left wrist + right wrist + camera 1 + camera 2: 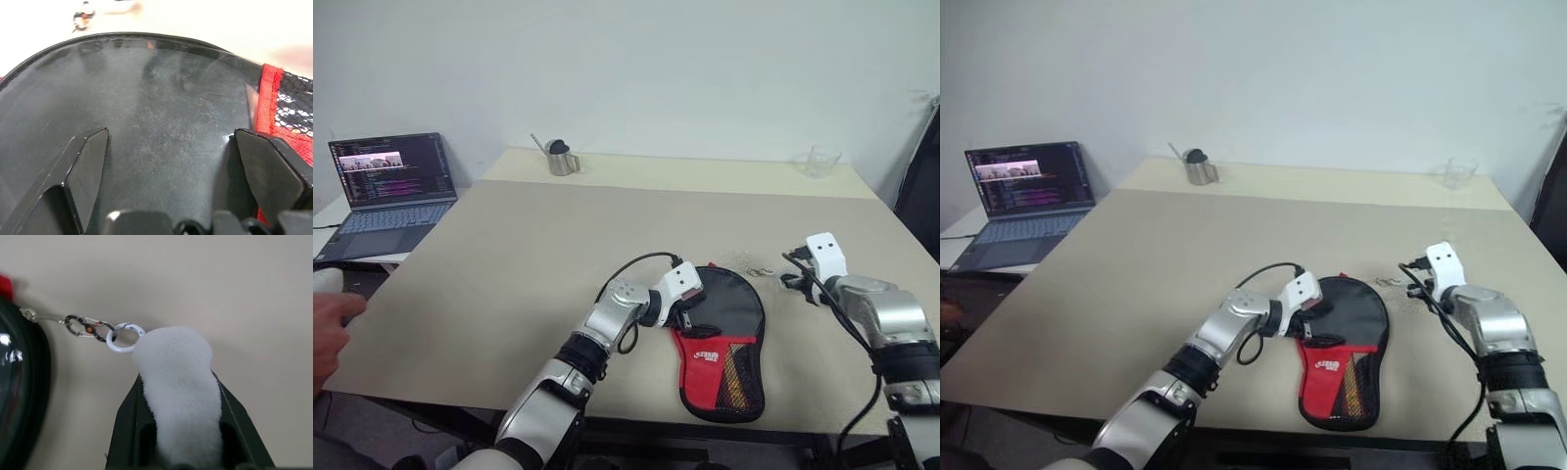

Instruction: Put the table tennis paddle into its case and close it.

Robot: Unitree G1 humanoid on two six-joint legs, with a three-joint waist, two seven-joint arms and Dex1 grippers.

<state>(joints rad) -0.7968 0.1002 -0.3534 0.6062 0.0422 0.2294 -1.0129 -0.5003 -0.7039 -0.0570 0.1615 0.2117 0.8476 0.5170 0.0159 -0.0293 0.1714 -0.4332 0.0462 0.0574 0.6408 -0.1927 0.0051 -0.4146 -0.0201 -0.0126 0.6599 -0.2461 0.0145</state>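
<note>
An open laptop [393, 191], a metal jug [562, 158] and a clear cup [821, 162] stand apart.

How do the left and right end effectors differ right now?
The left end effector is open, fingers spread over the case's black face; the right end effector is shut on the white fluffy charm. The left is at the case, the right off to its side above bare table. Both have black fingers.

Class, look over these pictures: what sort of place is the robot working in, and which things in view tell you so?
Probably an office or lab room used for testing. A wide beige table stands against a bare white wall, an open laptop showing code sits on a side desk, and a clear measuring cup and a small metal jug stand at the far edge.
</note>
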